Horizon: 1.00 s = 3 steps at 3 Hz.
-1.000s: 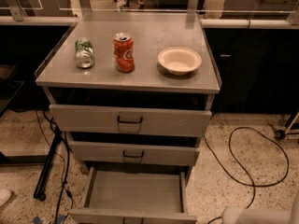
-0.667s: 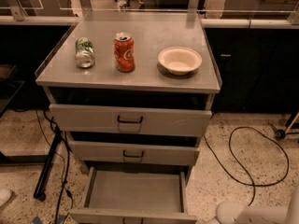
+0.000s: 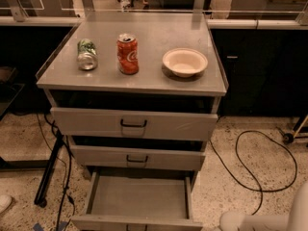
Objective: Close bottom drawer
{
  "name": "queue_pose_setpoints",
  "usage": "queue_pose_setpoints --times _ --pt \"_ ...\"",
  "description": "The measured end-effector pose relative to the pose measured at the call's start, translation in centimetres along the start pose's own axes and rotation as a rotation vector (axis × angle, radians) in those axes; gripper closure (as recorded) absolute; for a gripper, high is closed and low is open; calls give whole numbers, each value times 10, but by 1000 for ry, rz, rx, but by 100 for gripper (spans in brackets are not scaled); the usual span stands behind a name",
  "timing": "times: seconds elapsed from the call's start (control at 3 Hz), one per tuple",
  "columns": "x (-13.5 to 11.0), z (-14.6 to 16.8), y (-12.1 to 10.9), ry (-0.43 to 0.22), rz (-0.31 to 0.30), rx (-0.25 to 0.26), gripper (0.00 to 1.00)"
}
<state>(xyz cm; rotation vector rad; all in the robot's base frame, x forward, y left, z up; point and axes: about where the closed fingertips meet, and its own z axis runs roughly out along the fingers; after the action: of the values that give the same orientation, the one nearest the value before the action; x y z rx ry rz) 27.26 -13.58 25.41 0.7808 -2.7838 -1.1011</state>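
The bottom drawer (image 3: 138,196) of the grey metal cabinet stands pulled far out toward me. Its shallow tray shows bare, and its front panel (image 3: 137,223) lies at the lower edge of the camera view. Part of my arm shows as a white rounded shape coming in at the bottom right corner. It sits just right of the drawer's front right corner, low near the floor, and does not touch the drawer.
The middle drawer (image 3: 137,158) and the top drawer (image 3: 134,123) sit above. On the cabinet top (image 3: 144,83) are a green can (image 3: 87,55) on its side, an upright red can (image 3: 127,54) and a white bowl (image 3: 185,61). A black cable (image 3: 260,167) loops on the floor at right, and a black stand leg (image 3: 50,170) is at left.
The white part of my arm has slid leftward along the bottom right, closer to the drawer's front corner. The drawer and the things on the cabinet top have not moved.
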Motion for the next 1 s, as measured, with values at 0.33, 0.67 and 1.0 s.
queue_pose_setpoints --times 0.33,0.67,1.0 --pt "-17 19 -16 -46 30 33 100" --pt "-32 34 -29 -88 61 52 100" --pt "-38 46 -37 -109 113 57 100"
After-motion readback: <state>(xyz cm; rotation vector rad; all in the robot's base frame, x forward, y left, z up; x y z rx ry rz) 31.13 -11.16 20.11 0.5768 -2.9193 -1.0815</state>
